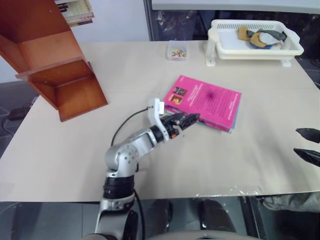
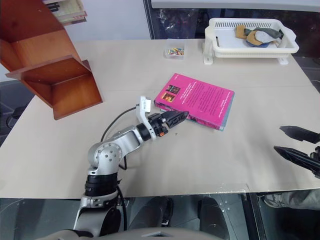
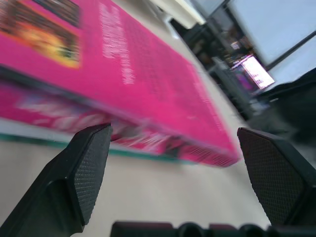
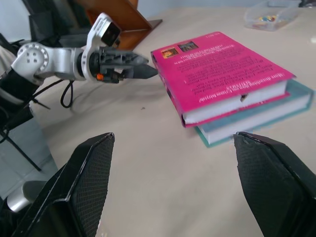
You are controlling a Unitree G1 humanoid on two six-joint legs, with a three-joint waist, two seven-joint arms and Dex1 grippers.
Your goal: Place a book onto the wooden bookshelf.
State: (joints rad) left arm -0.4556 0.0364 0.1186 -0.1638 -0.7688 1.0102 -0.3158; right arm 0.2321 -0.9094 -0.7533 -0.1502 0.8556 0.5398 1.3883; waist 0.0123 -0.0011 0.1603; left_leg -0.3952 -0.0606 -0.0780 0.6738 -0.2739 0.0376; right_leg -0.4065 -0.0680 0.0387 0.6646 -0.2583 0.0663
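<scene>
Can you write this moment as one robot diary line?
left gripper: open at pink book spine | book: on teal book | right gripper: open, apart | bookshelf: waiting

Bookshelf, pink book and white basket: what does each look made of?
The wooden bookshelf looks like reddish-brown polished wood: flat boards with a smooth sheen. The book seems to be a hardback, with a magenta printed card cover and white paper page edges. The basket looks like white moulded plastic, given its slotted walls and stubby legs.

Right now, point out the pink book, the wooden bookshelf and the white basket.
pink book (image 1: 207,100), left eye view, middle of its cover.
wooden bookshelf (image 1: 80,95), left eye view, lowest side board.
white basket (image 1: 220,37), left eye view, left rim.
</scene>
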